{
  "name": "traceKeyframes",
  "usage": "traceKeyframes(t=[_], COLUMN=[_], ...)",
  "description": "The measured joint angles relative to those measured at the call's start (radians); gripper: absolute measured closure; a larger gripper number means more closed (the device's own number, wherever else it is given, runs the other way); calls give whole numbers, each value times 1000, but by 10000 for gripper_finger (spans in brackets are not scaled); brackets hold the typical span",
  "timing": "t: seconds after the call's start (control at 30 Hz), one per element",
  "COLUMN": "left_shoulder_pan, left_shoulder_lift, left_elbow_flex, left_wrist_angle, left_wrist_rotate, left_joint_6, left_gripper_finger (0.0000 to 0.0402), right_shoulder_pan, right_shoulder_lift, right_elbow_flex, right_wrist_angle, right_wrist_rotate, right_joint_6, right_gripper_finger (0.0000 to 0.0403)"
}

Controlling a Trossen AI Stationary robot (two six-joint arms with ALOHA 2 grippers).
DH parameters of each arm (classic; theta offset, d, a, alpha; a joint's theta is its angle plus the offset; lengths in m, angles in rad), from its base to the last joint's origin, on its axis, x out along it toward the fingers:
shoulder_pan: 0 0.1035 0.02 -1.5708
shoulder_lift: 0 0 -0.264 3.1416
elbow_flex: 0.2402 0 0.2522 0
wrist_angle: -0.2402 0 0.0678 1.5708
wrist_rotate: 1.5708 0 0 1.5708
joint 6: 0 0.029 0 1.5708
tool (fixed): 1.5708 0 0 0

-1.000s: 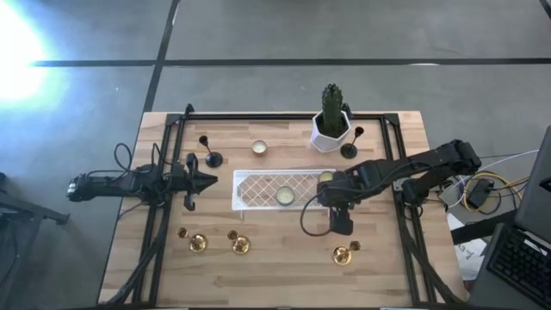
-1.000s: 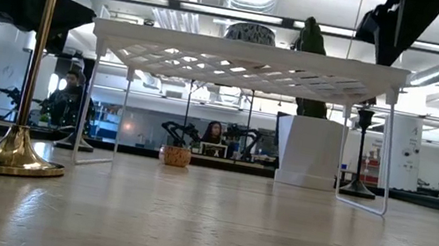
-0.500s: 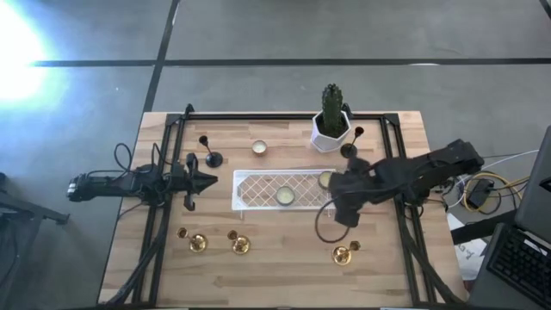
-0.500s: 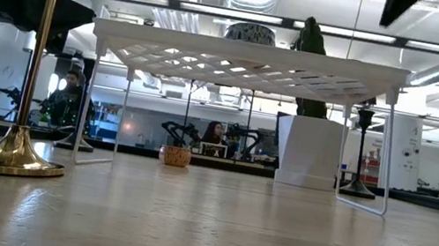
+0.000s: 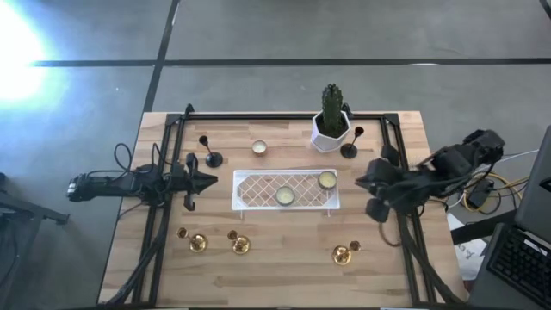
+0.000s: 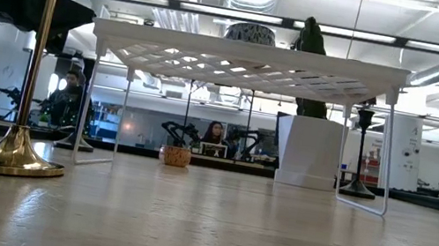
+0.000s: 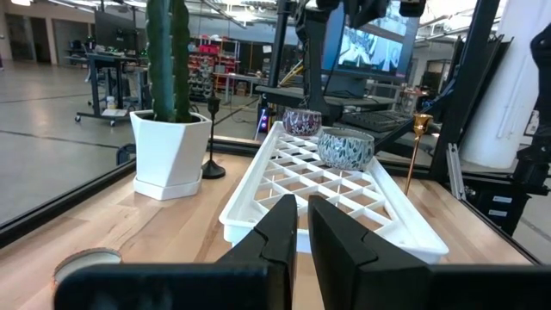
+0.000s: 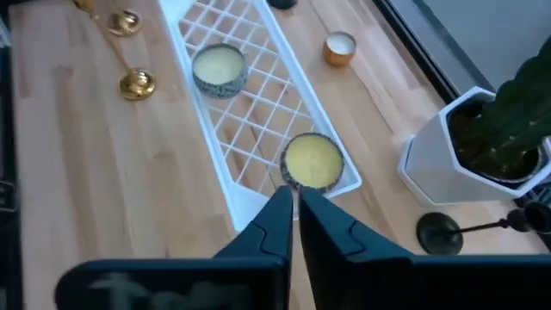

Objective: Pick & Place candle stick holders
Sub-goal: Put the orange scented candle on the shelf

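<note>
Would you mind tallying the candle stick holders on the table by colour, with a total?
Gold holders: 3
Black holders: 2
Total: 5

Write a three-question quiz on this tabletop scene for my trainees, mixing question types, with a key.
1. True or false: the right gripper holds a gold candle stick holder.
2. How many candles sit on the white lattice rack? A) one B) two C) three
3. Fill in: beside the cactus pot stands a ___ candle stick holder.

Key: 1. False; it is shut and holds nothing. 2. B. 3. Black.
</note>
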Motion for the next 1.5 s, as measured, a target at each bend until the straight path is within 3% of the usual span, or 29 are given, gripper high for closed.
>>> traceKeyframes(t=[0.2,0.5,0.73,1.03,1.23,1.33,1.5], left_shoulder_pan=[0,0,0,0,0,0,0], left_shoulder_lift=[0,0,0,0,0,0,0], left_elbow_flex=[0,0,0,0,0,0,0], left_wrist_angle=[0,0,0,0,0,0,0], left_wrist_rotate=[0,0,0,0,0,0,0], left_joint_6=[0,0,0,0,0,0,0], left_gripper_finger=[365,365,365,365,365,365,365], right_shoulder_pan=[59,197,206,206,205,205,206], right_shoulder_lift=[-64,-221,-353,-446,-590,-683,-833], right_elbow_flex=[-5,-48,-173,-265,-393,-480,-660], right_wrist_angle=[-50,-82,70,80,171,364,739], right_wrist_rotate=[21,192,154,132,129,50,-229], right_joint_6=[16,-16,-111,-209,-271,-419,-691], right_gripper_finger=[393,394,394,394,394,394,394])
